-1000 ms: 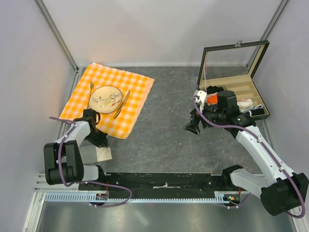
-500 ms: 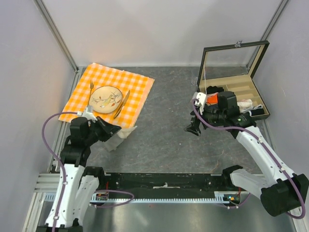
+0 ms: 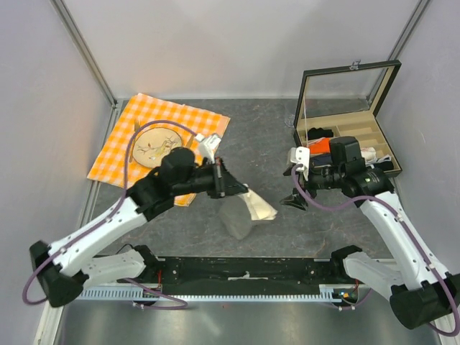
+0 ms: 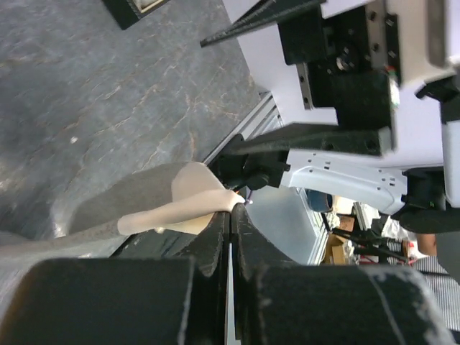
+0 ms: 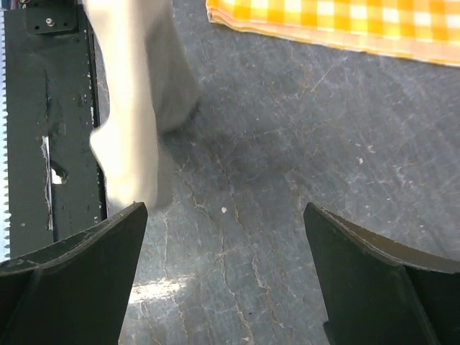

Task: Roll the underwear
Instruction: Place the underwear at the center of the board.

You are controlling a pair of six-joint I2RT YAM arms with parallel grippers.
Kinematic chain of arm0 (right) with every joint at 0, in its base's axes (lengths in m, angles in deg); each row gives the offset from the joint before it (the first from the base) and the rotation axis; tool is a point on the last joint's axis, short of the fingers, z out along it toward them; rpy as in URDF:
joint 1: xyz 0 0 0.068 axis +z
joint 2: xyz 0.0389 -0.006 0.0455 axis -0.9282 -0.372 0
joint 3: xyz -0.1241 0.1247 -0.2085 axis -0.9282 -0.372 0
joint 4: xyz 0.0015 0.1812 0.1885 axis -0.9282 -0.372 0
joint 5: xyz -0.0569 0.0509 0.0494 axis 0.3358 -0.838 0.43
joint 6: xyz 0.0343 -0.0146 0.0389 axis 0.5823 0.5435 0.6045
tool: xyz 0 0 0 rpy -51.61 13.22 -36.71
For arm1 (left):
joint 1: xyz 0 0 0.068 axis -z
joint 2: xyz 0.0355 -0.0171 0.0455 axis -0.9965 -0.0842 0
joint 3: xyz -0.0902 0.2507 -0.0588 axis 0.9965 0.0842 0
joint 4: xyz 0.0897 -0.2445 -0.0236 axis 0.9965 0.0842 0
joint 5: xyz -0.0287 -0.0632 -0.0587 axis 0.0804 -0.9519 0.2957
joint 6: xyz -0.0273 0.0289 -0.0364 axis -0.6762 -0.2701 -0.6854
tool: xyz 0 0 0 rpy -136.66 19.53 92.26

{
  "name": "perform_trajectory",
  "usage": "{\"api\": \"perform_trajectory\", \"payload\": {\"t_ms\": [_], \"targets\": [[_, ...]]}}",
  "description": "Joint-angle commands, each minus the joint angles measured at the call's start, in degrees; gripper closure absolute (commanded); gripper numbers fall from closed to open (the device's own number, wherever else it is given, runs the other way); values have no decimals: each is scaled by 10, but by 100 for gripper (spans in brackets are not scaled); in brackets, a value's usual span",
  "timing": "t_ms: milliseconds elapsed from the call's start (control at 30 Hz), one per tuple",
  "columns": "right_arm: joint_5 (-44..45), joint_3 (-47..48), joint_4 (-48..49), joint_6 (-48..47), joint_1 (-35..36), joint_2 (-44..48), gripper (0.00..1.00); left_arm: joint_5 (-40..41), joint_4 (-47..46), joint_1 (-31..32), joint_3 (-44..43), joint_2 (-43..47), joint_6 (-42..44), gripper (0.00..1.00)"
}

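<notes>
- The underwear (image 3: 243,210) is being held up by one edge in the left tool (image 3: 231,188), above the middle of the tabletop (image 3: 251,136). The cloth is hanging in a crumpled fold, so its full outline is not being shown. Whether its lower end is touching the tabletop cannot be told.
- In the left wrist view, the left tool (image 4: 230,215) is being kept clamped together on the cream-white strip of the underwear (image 4: 144,205). The rest of the grey cloth is being cut off by the fingers and the frame edge.
- The right tool (image 3: 295,200) is being held with its fingers wide apart and nothing between them, to the right of the underwear and apart from it.
- In the right wrist view, only the fingertips of the right tool (image 5: 224,237) are being shown. The underwear (image 5: 126,129) is appearing blurred at the upper left.
- The plate (image 3: 147,147) on the checked cloth (image 3: 115,154) is being partly covered by the left arm (image 3: 108,223) and its cable (image 3: 136,136).
- The open box (image 3: 359,129) is standing at the far right. Its contents are being partly hidden by the right arm (image 3: 388,223) and are hard to make out.
</notes>
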Motion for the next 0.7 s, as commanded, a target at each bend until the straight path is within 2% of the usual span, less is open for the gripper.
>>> {"api": "perform_trajectory", "payload": {"t_ms": [0,133,233,267,300,367,400,467,533,600,667], "targets": [[11,51,-55,-38,-1,34,2,26,-89,32,-69,-108,20,98],[52,47,-56,-25,0,35,2,17,-127,26,-111,-184,60,98],[52,28,-45,-20,0,17,2,-1,-137,-14,-100,-233,70,98],[51,20,-31,-13,0,10,2,-13,-150,-52,-80,-243,65,98],[49,10,-21,-9,0,-4,2,-24,-169,-77,-24,-252,42,89],[45,-19,7,-5,1,-20,2,-59,-240,-147,36,-288,24,80],[46,-25,13,-7,2,-40,2,-67,-254,-166,76,-301,26,64],[62,-35,29,-16,5,-63,2,-68,-253,-197,96,-304,50,58],[75,-38,37,-37,16,-98,4,-55,-242,-204,116,-280,86,45],[99,-38,55,-74,28,-131,6,-9,-188,-204,112,-224,129,40],[107,-36,69,-113,52,-165,8,23,-136,-206,107,-183,167,39]]}}
